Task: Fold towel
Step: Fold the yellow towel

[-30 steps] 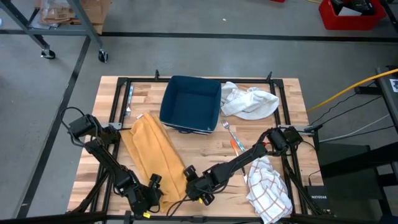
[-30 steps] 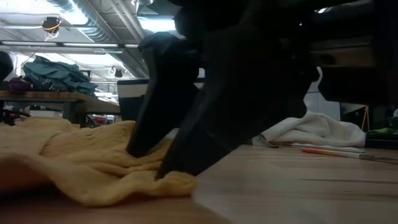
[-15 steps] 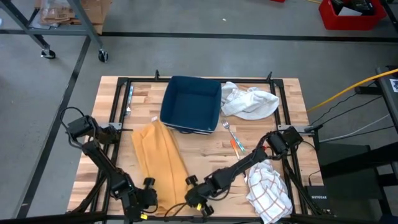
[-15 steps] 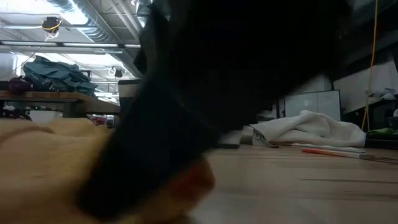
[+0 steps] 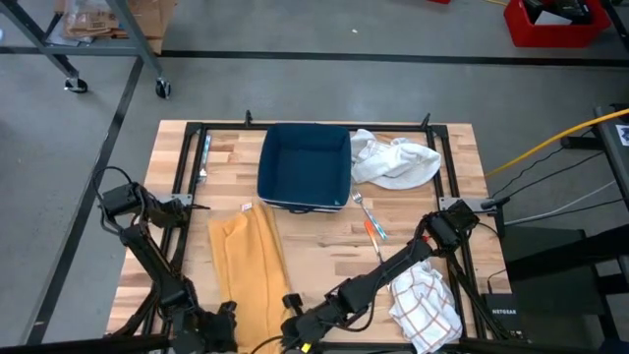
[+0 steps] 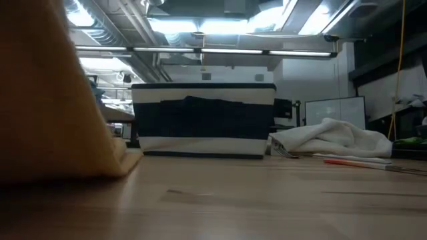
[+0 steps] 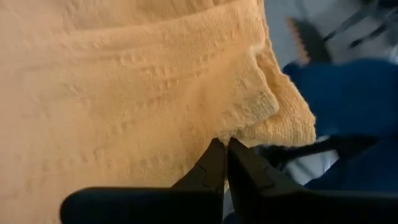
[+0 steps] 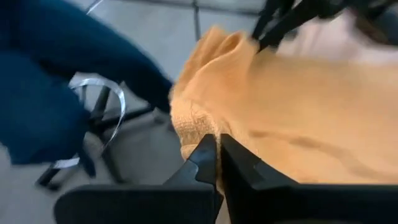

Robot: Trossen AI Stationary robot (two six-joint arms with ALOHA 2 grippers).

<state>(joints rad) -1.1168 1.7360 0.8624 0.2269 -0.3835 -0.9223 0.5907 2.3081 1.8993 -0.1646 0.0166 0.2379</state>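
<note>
The yellow towel [image 5: 248, 261] lies lengthwise on the wooden table, its far end [image 5: 234, 214] flat on the boards. Its near end is raised between my two grippers at the table's near edge. My left gripper [image 5: 229, 317] is shut on the near left corner, and my right gripper [image 5: 288, 311] on the near right corner. In the low view the towel [image 6: 47, 100] hangs as a yellow sheet at the left, its lower fold [image 6: 120, 167] on the table. My left gripper pinches the towel's near left corner [image 7: 239, 127] between its two fingers, at the hem. The fingers slant downward. The corner is lifted off the table and the cloth runs away from it toward the far end. My right gripper pinches the towel's near right corner [image 8: 196, 127] between its two fingers, on a bunched edge. The fingers slant downward from the right side. That corner is raised clear of the table, and the cloth stretches across to my left gripper.
A dark blue bin [image 5: 305, 162] stands at the far middle, with a white cloth [image 5: 393, 159] to its right. A fork [image 5: 360, 205] and an orange pen [image 5: 374, 230] lie on the boards. A checked cloth [image 5: 425, 300] lies at the near right.
Both grippers have taken hold of the towel's near end, moved toward the table's near edge and risen. The near end is lifted off the table. The towel has slid toward the near edge and turned straighter.
</note>
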